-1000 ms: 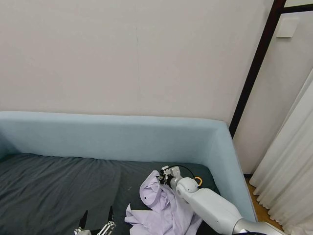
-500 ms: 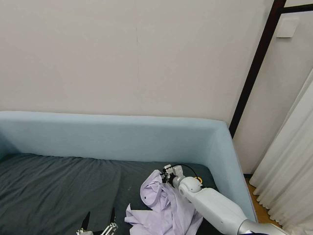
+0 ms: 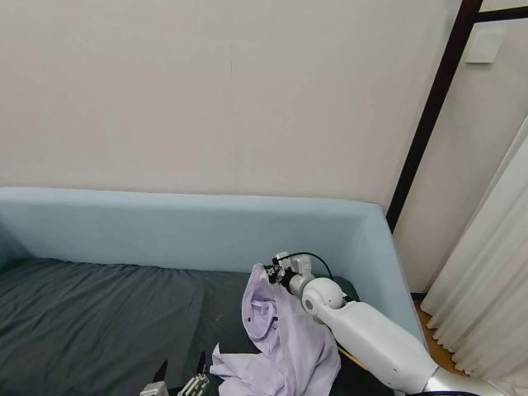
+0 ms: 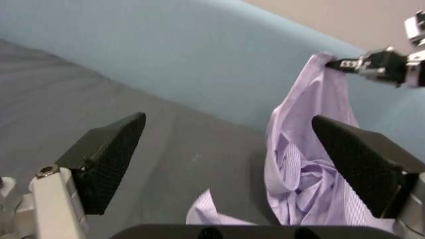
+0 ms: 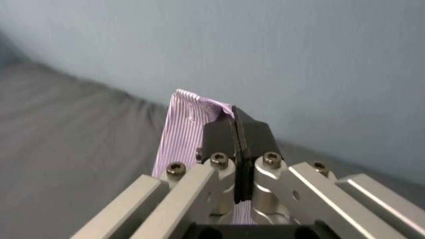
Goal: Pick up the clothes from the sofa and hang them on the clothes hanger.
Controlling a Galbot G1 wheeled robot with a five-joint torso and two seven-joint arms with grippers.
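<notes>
Right claw (image 3: pixel 276 271) grips the shirt (image 3: pixel 285 338) top edge; the long axis hangs vertically below it. Left claw (image 3: pixel 180 381): wide, empty, lower.

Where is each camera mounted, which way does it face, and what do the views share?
Head view: on the head, facing forward and down at the sofa; right arm, right gripper pinching the shirt, left gripper low.
Left wrist view: on the left wrist, looking between open jaws toward the sofa back.
Right wrist view: on the right wrist, looking past shut jaws at the seat.
Shared: all three show the shirt.
</notes>
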